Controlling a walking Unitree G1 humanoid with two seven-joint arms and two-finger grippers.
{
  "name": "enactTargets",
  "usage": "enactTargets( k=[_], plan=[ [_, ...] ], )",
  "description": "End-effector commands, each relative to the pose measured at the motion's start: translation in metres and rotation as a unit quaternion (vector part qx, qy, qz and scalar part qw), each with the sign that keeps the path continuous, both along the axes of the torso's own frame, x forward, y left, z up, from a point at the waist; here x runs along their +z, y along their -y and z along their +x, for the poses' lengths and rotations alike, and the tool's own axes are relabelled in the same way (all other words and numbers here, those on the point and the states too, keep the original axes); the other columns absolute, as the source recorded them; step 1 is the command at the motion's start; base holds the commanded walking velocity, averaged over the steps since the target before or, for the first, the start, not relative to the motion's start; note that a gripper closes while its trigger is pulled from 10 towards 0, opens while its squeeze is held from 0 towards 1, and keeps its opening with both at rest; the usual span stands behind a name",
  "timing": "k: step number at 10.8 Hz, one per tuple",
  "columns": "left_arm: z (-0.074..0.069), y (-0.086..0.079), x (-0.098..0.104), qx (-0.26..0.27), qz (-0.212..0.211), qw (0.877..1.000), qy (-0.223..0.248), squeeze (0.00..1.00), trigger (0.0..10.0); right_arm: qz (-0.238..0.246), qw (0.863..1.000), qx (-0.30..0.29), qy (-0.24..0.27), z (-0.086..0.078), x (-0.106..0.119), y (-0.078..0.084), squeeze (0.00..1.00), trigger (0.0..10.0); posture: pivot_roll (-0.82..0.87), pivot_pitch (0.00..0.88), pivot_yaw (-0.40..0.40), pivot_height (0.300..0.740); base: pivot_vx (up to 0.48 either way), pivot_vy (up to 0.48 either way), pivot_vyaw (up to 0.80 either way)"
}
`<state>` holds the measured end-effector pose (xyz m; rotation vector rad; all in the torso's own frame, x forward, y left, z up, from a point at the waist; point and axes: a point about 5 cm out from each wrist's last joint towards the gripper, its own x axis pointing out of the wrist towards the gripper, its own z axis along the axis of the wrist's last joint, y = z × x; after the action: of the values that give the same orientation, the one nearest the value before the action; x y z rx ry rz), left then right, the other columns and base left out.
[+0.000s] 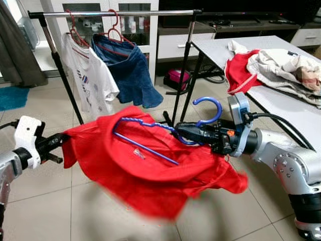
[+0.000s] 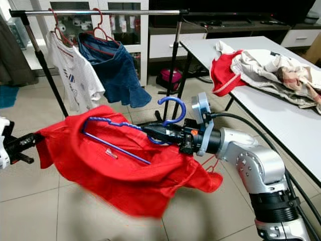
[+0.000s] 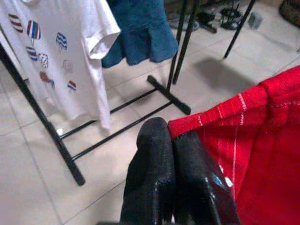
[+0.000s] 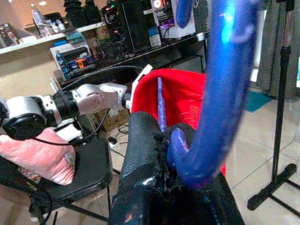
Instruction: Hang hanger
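Midway: red shirt (image 1: pixel 150 170) only partly on blue hanger (image 1: pixel 165 128). Right gripper (image 1: pixel 183 133) clamped at hanger neck, hook above fingers. Left gripper (image 1: pixel 57 143) pinches shirt edge, apparently closed. Rail (image 1: pixel 115 13) well beyond both; lift and hooking remain.

A bright red shirt (image 1: pixel 145 170) with faint pale stripes carries a blue hanger (image 1: pixel 165 128). At ten o'clock on the black-and-silver rack (image 1: pixel 115 13) hang a white T-shirt (image 1: pixel 88 75) printed with red-and-blue motifs and a dark blue denim garment (image 1: pixel 128 70), both on red hangers. At two o'clock, red and cream-checked clothes (image 1: pixel 281 68) lie on a white table (image 1: pixel 286 108).
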<state>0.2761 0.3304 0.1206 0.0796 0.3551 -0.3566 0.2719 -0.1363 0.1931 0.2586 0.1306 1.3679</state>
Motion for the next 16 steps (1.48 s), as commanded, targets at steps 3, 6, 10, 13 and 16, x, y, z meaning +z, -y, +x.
enactTargets(
  k=[3,6,10,13,16],
  plan=[
    [0.014,0.009,0.031,-0.015,-0.049,0.994,0.094,1.0,10.0,-0.005,0.999,-0.039,0.015,0.007,0.005,0.002,0.0,10.0,-0.06,0.0,-0.042,0.74,0.0,0.0,0.0],
    [0.01,0.0,0.044,0.007,-0.092,0.988,0.125,1.0,10.0,-0.007,0.983,-0.181,0.004,0.031,-0.002,0.003,0.0,10.0,-0.06,0.0,-0.048,0.74,0.0,0.0,0.0],
    [0.014,0.101,0.016,-0.094,-0.199,0.975,0.022,1.0,10.0,0.031,0.948,-0.315,-0.029,0.047,0.0,-0.019,0.0,10.0,-0.06,0.0,-0.064,0.74,0.0,0.0,0.0],
    [0.034,0.154,-0.005,-0.066,-0.371,0.926,-0.03,0.0,10.0,0.047,0.954,-0.294,-0.021,0.036,0.008,-0.039,0.0,10.0,-0.09,0.0,-0.052,0.74,0.0,0.0,0.0],
    [0.039,0.165,0.017,-0.09,-0.519,0.85,-0.005,0.0,10.0,0.049,0.961,-0.271,-0.019,0.027,0.01,-0.047,0.0,10.0,-0.09,0.0,-0.04,0.74,0.0,0.0,0.0]
  ],
)
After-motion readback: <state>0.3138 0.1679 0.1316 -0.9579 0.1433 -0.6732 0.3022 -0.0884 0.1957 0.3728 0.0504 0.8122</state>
